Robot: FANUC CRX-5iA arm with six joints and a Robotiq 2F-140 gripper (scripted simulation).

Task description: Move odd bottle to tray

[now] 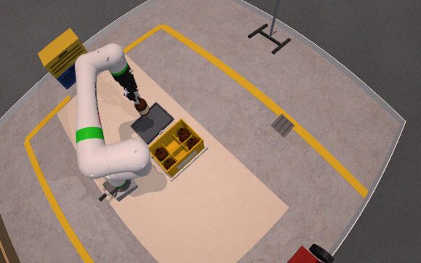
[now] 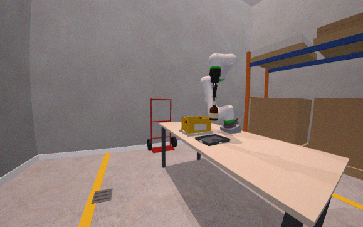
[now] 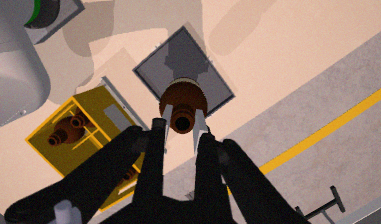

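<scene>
My gripper point(image 3: 182, 117) is shut on the neck of a brown bottle point(image 3: 183, 102) with a pale label and holds it upright, high above the dark tray point(image 3: 183, 70). In the overhead view the held bottle point(image 1: 142, 106) hangs over the tray's far end point(image 1: 152, 122). In the side view the bottle point(image 2: 213, 113) hangs well above the tray point(image 2: 212, 139). The yellow crate point(image 1: 176, 147) stands beside the tray, with several brown bottles upright in its compartments, for example one point(image 1: 183, 134) and another point(image 1: 161, 153). The crate's middle compartment looks empty.
The crate point(image 2: 196, 124) stands on a grey base plate near the table's far end. My arm's base point(image 1: 119, 187) is close to the crate. The table edge point(image 3: 271, 120) runs just beyond the tray. A red hand truck point(image 2: 161, 125) stands on the floor behind the table.
</scene>
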